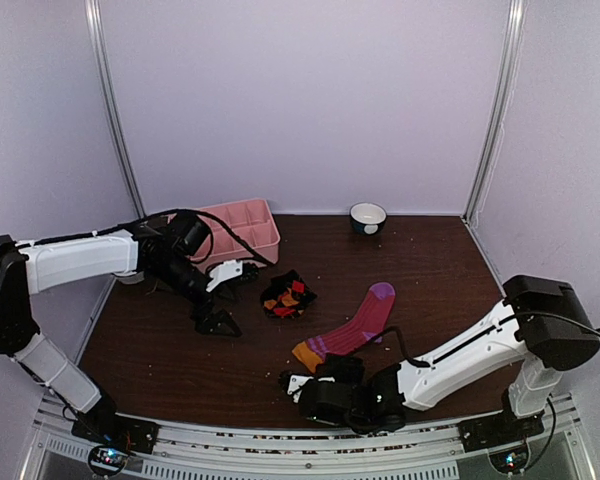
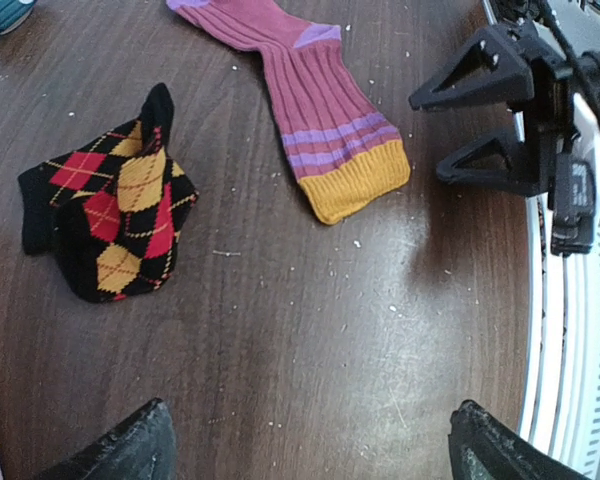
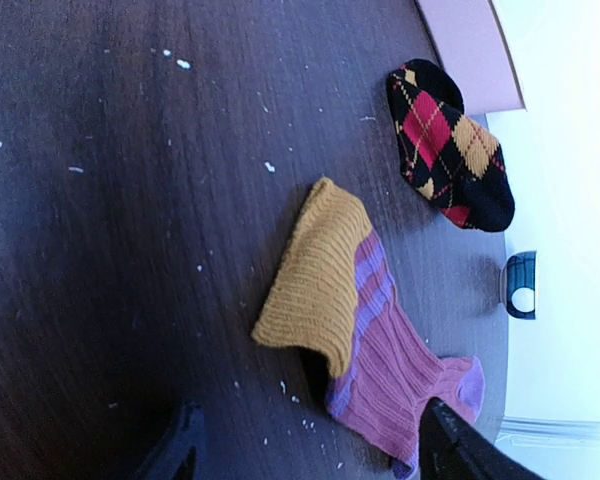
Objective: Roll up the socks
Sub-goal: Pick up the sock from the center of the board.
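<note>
Magenta sock (image 1: 352, 328) lies flat just before the right gripper (image 1: 298, 385), argyle sock (image 1: 287, 296) bunched near the left gripper (image 1: 225, 297); both look soft, light; mustard cuff (image 1: 308, 352) seems best to take; both jaws wide open, empty.

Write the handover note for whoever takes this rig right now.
Left gripper: open, empty, hovering beside the argyle sock.
Right gripper: open, empty, just short of the yellow cuff of the pink sock.
Socks: both on the table, apart from each other. The pink sock lies flat and unrolled. The argyle sock is bunched into a loose bundle, not a clear roll.
Done: nothing visibly finished.
Left: roll the pink sock, probably from the cuff, then check or re-roll the argyle sock.
</note>
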You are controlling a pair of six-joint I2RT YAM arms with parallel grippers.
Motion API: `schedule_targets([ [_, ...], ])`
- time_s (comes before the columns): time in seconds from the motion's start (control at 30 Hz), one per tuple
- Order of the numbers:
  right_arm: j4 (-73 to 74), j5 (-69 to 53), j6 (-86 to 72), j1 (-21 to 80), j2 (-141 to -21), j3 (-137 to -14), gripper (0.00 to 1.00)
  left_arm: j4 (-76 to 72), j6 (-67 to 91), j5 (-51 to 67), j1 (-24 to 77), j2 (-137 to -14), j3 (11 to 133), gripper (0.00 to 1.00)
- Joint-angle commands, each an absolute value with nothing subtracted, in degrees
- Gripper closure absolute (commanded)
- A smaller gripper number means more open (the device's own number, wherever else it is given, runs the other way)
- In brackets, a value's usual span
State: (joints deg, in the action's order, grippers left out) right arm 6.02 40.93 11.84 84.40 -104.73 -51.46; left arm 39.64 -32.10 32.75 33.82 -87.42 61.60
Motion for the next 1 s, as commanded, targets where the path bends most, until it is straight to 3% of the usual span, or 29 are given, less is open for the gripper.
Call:
schedule_targets([
  [0.0,3.1,45.5,18.7,83.5,-109.0,-53.9,0.30,41.6,-33.5,35.3,32.0,-84.7,61.7,0.02],
  [0.13,1.0,45.1,21.8,82.5,-110.3,-54.2,0.40,42.3,-34.1,34.5,31.4,-83.8,61.7,0.02],
  [0.33,2.8,43.7,23.0,79.3,-111.7,-56.3,0.69,42.5,-34.4,34.4,31.0,-83.7,61.8,0.02],
  [0.53,8.2,34.7,15.4,78.8,-108.7,-59.2,0.98,42.5,-34.7,37.2,31.1,-86.1,61.4,0.02],
  [0.7,8.3,24.2,3.8,78.8,-105.1,-57.1,1.00,40.6,-37.3,39.0,33.2,-87.3,60.0,0.02],
  [0.97,3.7,17.9,-8.1,77.7,-100.7,-50.9,1.00,32.7,-40.8,33.8,41.2,-88.6,57.7,0.02],
])
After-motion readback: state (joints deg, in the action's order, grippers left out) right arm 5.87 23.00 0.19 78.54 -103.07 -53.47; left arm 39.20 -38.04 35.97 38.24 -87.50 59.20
